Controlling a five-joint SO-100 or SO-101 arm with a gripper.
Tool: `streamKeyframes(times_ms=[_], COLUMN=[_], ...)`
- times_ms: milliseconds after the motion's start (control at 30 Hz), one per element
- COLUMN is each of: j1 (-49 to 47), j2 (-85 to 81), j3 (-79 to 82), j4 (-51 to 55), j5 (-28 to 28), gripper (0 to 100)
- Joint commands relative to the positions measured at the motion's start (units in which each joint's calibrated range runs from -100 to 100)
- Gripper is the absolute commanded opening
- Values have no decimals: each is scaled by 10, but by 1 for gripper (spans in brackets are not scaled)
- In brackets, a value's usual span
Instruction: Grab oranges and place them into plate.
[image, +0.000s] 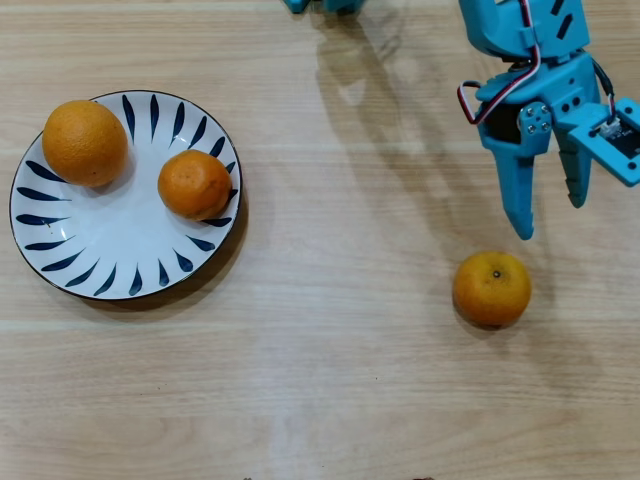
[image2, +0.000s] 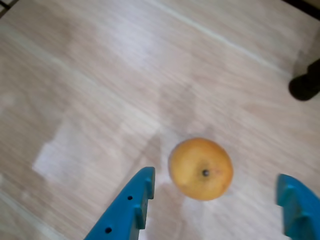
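The last orange (image: 491, 288) sits alone on the desk (image: 330, 330), well apart from the plate (image: 125, 195), which already carries two oranges (image: 85, 142) (image: 195, 184). To take it cleanly, I judge the gripper (image: 551, 220) should come down until the fruit's widest part lies squarely between the jaws, then close gently so the round fruit does not roll out. The jaws are partly open and still opening, holding and touching nothing; in the wrist view the orange (image2: 201, 168) lies between them, nearer the left one.
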Motion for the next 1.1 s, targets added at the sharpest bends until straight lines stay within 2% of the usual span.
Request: streamKeyframes(times_ms=[0,33,133,567,800,1067], j1=[-10,-16,-23,-8,-2,8], j2=[9,20,43,157,250,268], j3=[-25,-25,-5,-38,-81,-81], j4=[-19,-17,-20,-27,-93,-92], j5=[-32,-53,-73,-85,-80,-80], gripper=[41,50,60,61,61,58])
